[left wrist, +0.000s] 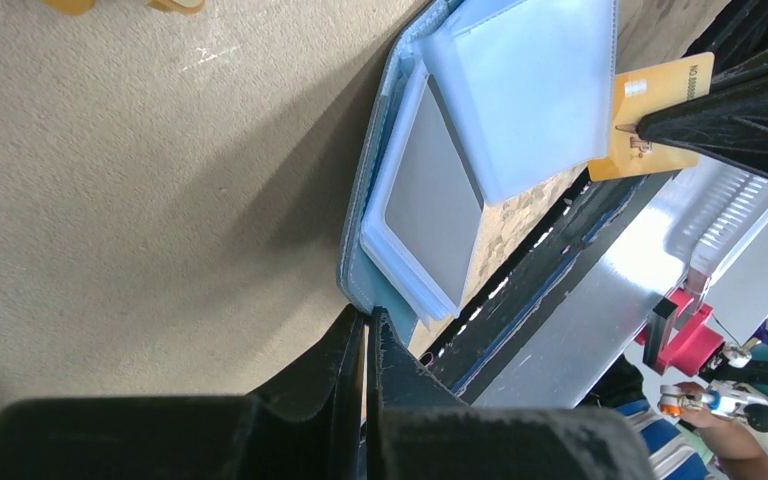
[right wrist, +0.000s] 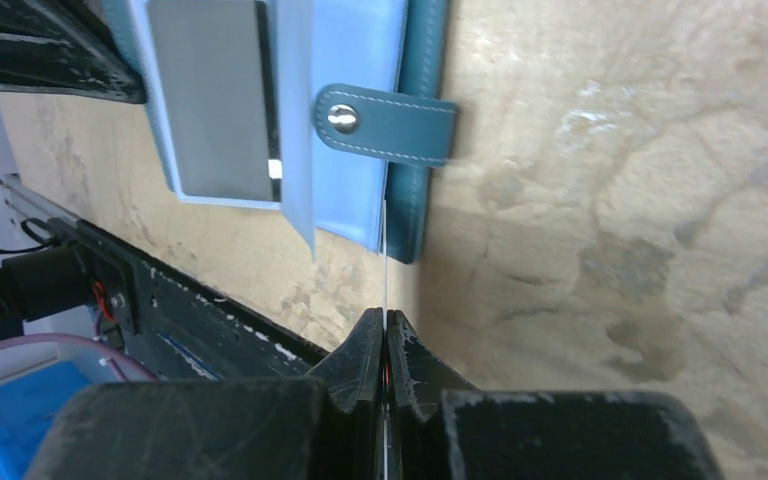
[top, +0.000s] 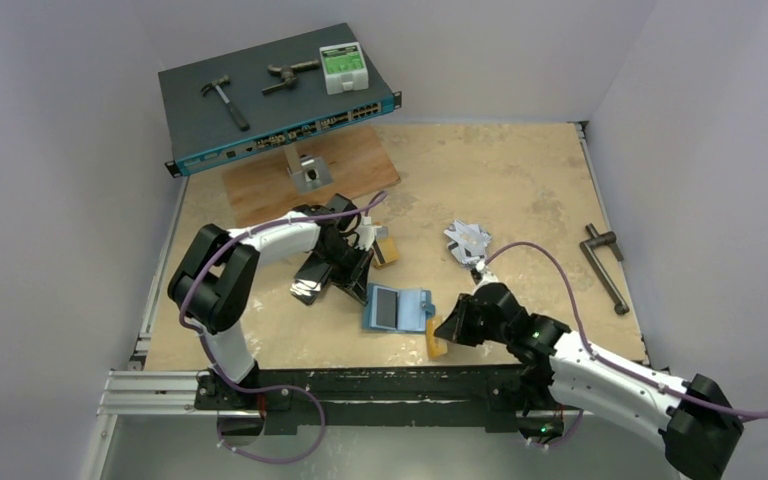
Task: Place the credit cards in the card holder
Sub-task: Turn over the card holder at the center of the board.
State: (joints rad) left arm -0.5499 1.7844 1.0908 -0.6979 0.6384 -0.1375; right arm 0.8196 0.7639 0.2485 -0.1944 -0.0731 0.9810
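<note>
At the near edge of the tabletop [top: 520,200], the right claw [right wrist: 385,325] is pressed together on a gold-orange credit card [left wrist: 660,105]. It grips the card by the middle of a long side, and from its own wrist the card shows edge-on as a hair-thin line aimed at the open card holder [top: 415,310]. The teal holder lies flat just beyond, its snap strap [right wrist: 390,125] out to one side and a silver-grey card [left wrist: 430,195] already behind a clear sleeve. The left claw [left wrist: 368,325], closed with nothing visibly between its tips, rests at the holder's corner, apparently to steady it. The card looks light, stiff and slick, and is best held by a long side so the free side can lead into a slot. The soft, light holder would likely slide unless pinned. Farther back lie a second gold-orange card [top: 386,247] and, well apart, a network switch [top: 280,110] carrying a hammer [top: 225,100].
</note>
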